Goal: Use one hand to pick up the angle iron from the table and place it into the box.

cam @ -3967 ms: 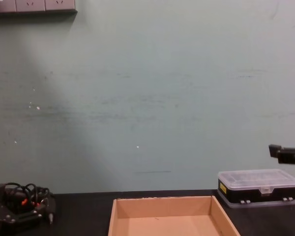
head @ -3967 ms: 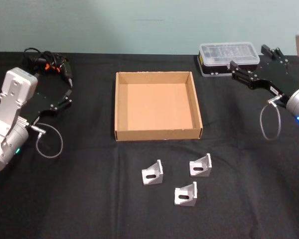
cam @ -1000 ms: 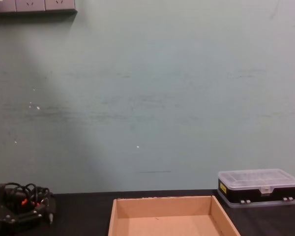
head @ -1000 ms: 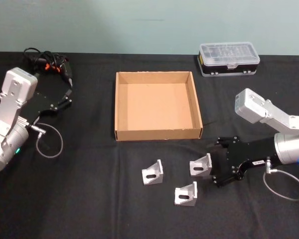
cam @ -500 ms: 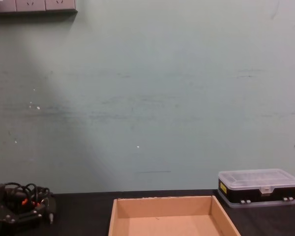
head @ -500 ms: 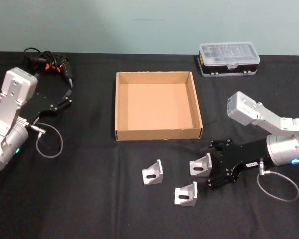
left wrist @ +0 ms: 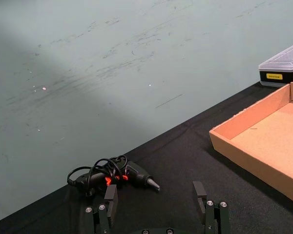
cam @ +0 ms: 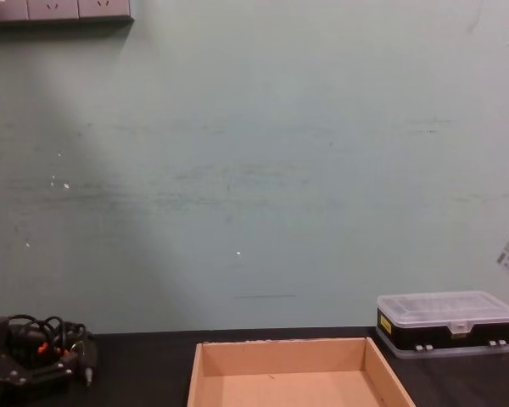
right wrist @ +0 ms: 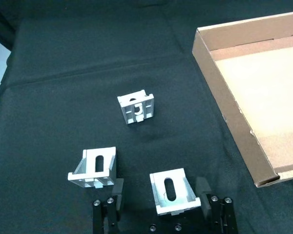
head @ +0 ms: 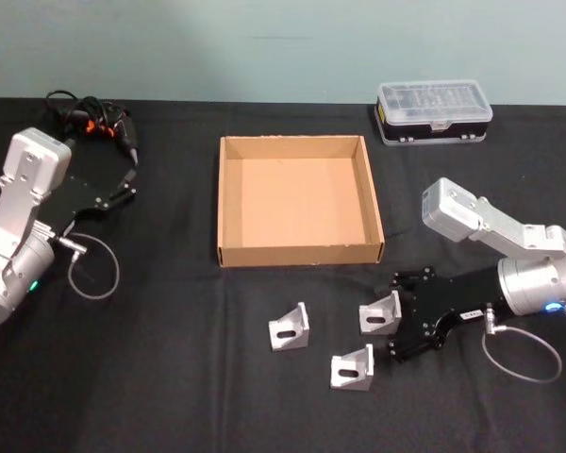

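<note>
The left hand (head: pixel 124 185) hangs open over the left side of the tabletop (head: pixel 170 377), well apart from the box (head: pixel 300 255). Three angle irons (head: pixel 290 328) lie in front of the box. The right hand (head: pixel 397 321) sits low, fingers spread either side of the rightmost angle iron (head: pixel 378 315).

Three small silver angle irons on the black table (head: pixel 170 377), toward its front edge, all apart: left angle iron (head: pixel 289 327), right angle iron (head: pixel 380 313), front angle iron (head: pixel 352 367). Each has a slotted face. Tan box (head: pixel 300 253), open-topped, sits mid-table behind them.
</note>
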`<action>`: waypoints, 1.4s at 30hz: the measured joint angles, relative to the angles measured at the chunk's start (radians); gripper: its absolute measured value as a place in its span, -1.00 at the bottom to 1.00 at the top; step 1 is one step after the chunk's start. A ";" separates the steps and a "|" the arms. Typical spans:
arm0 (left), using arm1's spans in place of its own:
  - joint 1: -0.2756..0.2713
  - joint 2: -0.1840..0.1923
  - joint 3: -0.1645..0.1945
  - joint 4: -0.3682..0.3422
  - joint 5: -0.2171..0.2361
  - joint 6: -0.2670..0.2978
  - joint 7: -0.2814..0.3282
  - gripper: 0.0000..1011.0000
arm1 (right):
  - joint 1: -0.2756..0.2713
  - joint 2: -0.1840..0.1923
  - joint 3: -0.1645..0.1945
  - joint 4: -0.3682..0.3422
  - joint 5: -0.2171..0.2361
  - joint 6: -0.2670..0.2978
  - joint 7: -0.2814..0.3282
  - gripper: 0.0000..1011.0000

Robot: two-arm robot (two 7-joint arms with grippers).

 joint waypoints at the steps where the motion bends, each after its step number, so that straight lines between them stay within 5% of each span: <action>1: 0.000 0.000 0.000 0.000 0.000 0.000 0.000 0.98 | 0.001 0.000 -0.001 0.001 0.000 0.000 -0.001 0.84; 18: 0.000 0.000 0.000 0.000 0.000 0.000 0.000 0.98 | 0.002 -0.003 0.004 0.004 0.009 -0.002 -0.026 -0.09; 32: 0.000 0.000 0.000 0.000 0.000 0.000 0.000 0.98 | -0.002 -0.004 0.009 -0.002 0.025 -0.008 -0.026 -0.11; 42: 0.000 0.000 0.000 0.000 0.000 0.000 0.000 0.98 | 0.016 -0.001 0.061 -0.049 0.088 -0.022 -0.038 -0.11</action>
